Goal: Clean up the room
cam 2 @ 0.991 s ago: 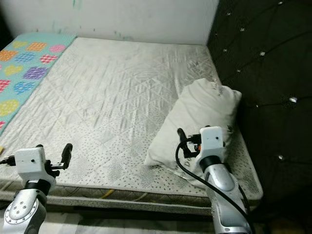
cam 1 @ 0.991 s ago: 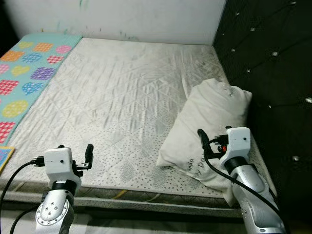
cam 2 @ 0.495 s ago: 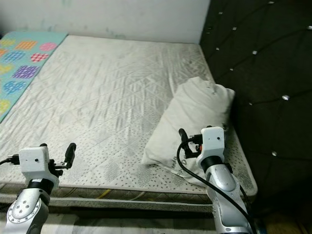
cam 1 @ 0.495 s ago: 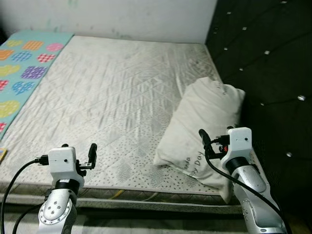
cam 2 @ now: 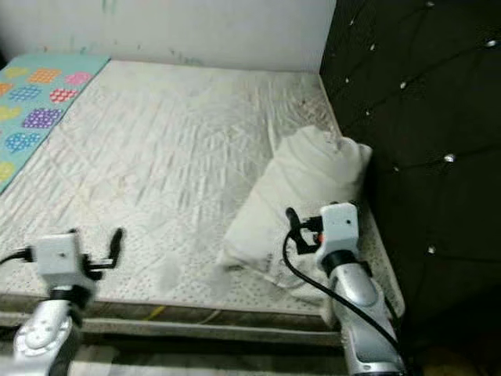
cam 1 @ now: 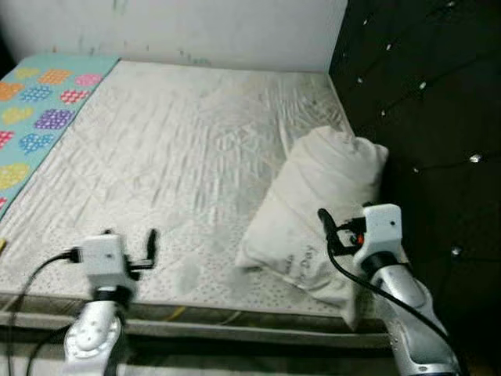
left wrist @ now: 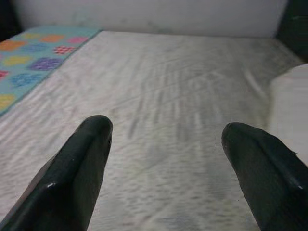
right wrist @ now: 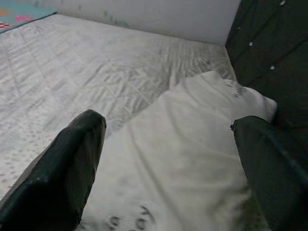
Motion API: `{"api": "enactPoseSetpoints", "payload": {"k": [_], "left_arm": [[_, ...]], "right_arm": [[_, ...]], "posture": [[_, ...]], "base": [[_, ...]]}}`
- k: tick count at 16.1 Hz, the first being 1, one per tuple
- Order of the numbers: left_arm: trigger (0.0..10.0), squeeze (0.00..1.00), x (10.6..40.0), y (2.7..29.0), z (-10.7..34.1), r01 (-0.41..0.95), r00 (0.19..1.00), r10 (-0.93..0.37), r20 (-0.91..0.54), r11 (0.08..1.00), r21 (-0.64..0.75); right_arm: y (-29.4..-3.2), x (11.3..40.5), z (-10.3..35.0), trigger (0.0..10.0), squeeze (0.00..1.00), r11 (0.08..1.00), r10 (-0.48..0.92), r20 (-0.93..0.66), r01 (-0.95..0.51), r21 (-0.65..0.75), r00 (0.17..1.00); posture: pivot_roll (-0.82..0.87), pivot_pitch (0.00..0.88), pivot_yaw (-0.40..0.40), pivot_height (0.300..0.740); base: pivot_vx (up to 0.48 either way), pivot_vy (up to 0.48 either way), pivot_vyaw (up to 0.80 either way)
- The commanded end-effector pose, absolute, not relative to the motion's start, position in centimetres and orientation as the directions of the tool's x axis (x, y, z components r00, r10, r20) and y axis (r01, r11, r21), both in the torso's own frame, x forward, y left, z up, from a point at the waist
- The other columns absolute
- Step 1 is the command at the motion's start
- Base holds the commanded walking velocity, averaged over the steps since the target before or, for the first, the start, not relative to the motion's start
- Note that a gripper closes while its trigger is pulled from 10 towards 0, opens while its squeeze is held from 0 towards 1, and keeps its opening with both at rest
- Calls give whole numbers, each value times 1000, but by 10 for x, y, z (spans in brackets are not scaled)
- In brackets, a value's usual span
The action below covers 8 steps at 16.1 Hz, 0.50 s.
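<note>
Right tool (right wrist: 163, 159) is held low over the near end of the pillow (cam 1: 317, 211), fingers spread wide apart, nothing gripped yet. Left tool (left wrist: 163, 168) is held out over the bare mattress (cam 1: 180, 149) near its front edge, fingers likewise wide apart, empty. Pillow is seen lying askew at the mattress's right side, far end up against the dark tufted headboard (cam 1: 423, 102), near end hanging close to the front edge. A patterned blanket (cam 1: 39, 110) is laid along the left side. Step in hand, prob.: pillow to be grabbed and squared up w/ the headboard. To be done well, a thick fold of fabric should be pinched rather than a flat face, since soft stuffing will slip out; the near corner is best taken, then dragged gently so the sheet isn't rucked.
</note>
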State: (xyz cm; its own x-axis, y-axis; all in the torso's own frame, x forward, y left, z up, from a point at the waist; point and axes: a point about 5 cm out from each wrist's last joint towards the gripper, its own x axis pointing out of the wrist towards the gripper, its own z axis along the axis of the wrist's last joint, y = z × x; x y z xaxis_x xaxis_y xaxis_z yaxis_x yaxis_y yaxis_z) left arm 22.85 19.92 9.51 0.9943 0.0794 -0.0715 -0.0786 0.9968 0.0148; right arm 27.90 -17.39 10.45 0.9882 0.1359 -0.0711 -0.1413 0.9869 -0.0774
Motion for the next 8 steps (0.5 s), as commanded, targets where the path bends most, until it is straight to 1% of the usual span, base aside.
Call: {"api": "enactPoseSetpoints", "payload": {"k": [1, 7, 8], "left_arm": [[10000, 0, 228, 204, 96, -92, 993, 93, -70, 996, 15], [10000, 0, 230, 203, 98, -95, 994, 95, -58, 995, 7], [10000, 0, 230, 202, 98, -87, 995, 87, -56, 996, 1]], "right_arm": [[-173, 281, 108, 10000, 0, 987, 139, -54, -143, -75, 989], [-173, 283, 108, 10000, 0, 987, 137, -53, -140, -76, 989], [-173, 283, 107, 10000, 0, 987, 135, -55, -139, -74, 989]], "posture": [[-116, 77, -33, 740], [-120, 80, -35, 740], [-121, 81, -35, 740]], "base": [[0, 0, 0], [0, 0, 0], [0, 0, -669]]}}
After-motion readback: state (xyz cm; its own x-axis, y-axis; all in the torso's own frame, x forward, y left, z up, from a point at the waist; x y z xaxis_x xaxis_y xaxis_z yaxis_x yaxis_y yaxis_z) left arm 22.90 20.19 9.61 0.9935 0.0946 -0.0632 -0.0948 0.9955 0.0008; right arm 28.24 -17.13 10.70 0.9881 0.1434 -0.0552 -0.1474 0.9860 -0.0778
